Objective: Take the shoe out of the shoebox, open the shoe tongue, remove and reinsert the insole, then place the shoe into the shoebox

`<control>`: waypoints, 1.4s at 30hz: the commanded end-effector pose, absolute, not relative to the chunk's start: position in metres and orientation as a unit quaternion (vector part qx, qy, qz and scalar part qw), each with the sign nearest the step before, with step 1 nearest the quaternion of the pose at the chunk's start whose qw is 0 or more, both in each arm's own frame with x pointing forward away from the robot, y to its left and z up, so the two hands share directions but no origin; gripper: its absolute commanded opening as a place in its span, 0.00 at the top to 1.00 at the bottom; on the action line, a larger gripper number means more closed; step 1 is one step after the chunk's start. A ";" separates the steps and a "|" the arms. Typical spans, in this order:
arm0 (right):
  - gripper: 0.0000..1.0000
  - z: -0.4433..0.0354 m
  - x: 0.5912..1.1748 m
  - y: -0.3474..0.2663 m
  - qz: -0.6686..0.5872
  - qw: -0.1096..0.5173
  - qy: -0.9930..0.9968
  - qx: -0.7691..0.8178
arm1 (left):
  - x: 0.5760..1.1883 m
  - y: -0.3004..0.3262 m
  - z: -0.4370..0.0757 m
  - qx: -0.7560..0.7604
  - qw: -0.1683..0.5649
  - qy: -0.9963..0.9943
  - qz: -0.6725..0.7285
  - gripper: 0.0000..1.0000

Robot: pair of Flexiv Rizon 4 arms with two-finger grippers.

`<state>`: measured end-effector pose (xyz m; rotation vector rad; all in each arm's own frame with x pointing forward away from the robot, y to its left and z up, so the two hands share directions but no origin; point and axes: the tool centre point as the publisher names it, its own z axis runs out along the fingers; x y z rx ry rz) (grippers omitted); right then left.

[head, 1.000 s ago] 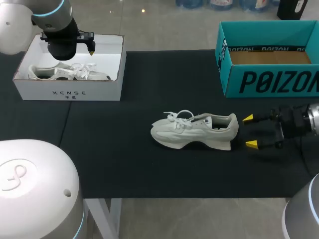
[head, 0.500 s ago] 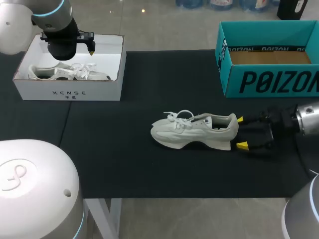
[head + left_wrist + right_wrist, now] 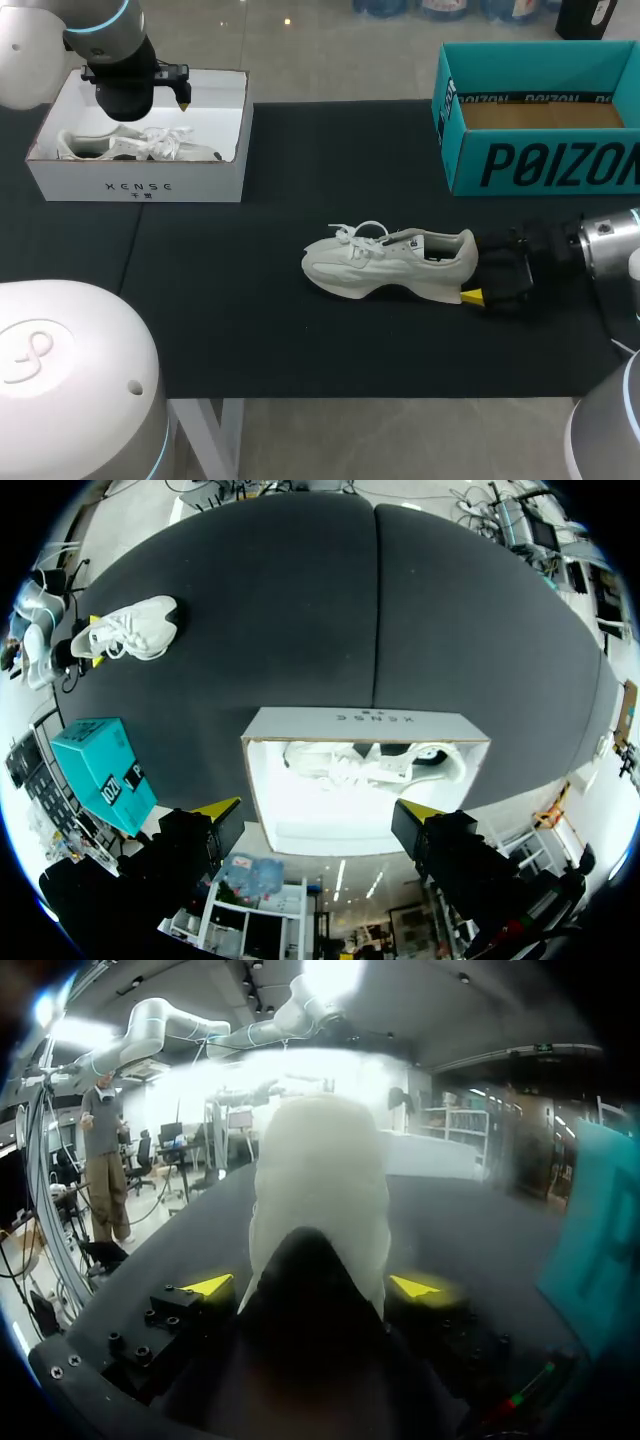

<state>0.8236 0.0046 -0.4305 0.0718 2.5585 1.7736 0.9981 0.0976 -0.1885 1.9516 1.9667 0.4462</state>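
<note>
Black desk (image 3: 250, 330), matte cover in two panels, with a seam visible from the left wrist. Pale shoe (image 3: 385, 262) lies mid-desk on its sole, outside both boxes, heel toward the right gripper (image 3: 311, 1285). Its fingers (image 3: 207, 1284) are apart, flanking the heel. Open teal shoebox (image 3: 540, 165) at the far right edge. Left gripper (image 3: 318, 810), fingers spread, hangs over the white shoebox (image 3: 140, 185), which holds a second shoe (image 3: 130, 145).

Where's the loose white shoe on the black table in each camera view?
Head view: loose shoe mid-table, heel at the right claw.
Left wrist view: shoe far ahead of left claw, beyond the white box.
Right wrist view: shoe heel-first between the tips of the right claw.
Shared landmark: teal box.
</note>
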 end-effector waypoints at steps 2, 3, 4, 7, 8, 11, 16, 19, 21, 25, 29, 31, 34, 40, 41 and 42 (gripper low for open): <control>0.00 -0.435 0.828 0.012 0.573 0.013 0.819 0.022 | 0.998 0.098 -0.188 0.686 0.167 0.691 0.157 0.00; 0.00 -0.435 0.828 0.012 0.574 0.013 0.819 0.023 | 0.998 0.098 -0.188 0.686 0.167 0.691 0.157 0.00; 0.00 -0.435 0.828 0.012 0.574 0.014 0.818 0.023 | 0.998 0.098 -0.188 0.686 0.167 0.691 0.157 0.00; 0.00 -0.436 0.827 0.014 0.574 0.014 0.818 0.024 | 0.998 0.098 -0.188 0.686 0.167 0.691 0.157 0.00; 0.00 -0.436 0.827 0.014 0.575 0.014 0.818 0.024 | 0.998 0.098 -0.188 0.686 0.167 0.691 0.157 0.00; 0.00 -0.439 0.829 0.014 0.575 0.014 0.818 0.025 | 0.998 0.098 -0.188 0.686 0.167 0.691 0.157 0.00; 0.00 -0.440 0.829 0.013 0.581 0.018 0.813 0.030 | 0.998 0.098 -0.188 0.686 0.167 0.691 0.157 0.00; 0.00 -0.440 0.827 0.014 0.579 0.025 0.814 0.035 | 0.998 0.098 -0.188 0.686 0.167 0.691 0.157 0.00; 1.00 -0.442 0.827 0.015 0.584 0.021 0.811 0.033 | 0.998 0.098 -0.188 0.686 0.167 0.691 0.157 0.00; 1.00 -0.442 0.827 0.015 0.584 0.021 0.811 0.033 | 0.998 0.098 -0.188 0.686 0.167 0.691 0.157 0.00; 1.00 -0.442 0.827 0.015 0.584 0.021 0.811 0.033 | 0.998 0.098 -0.188 0.686 0.167 0.691 0.157 0.00; 1.00 -0.442 0.827 0.015 0.584 0.021 0.811 0.033 | 0.998 0.098 -0.188 0.686 0.167 0.691 0.157 0.00; 1.00 -0.442 0.827 0.015 0.584 0.021 0.811 0.033 | 0.998 0.098 -0.188 0.686 0.167 0.691 0.157 0.00; 1.00 -0.442 0.827 0.015 0.584 0.021 0.811 0.033 | 0.994 0.074 -0.188 0.703 0.171 0.675 0.148 0.00; 1.00 -0.442 0.827 0.015 0.584 0.021 0.811 0.033 | 0.991 0.063 -0.188 0.705 0.177 0.673 0.138 0.00; 1.00 -0.442 0.827 0.015 0.584 0.021 0.811 0.033 | 0.989 0.053 -0.188 0.708 0.179 0.670 0.131 0.00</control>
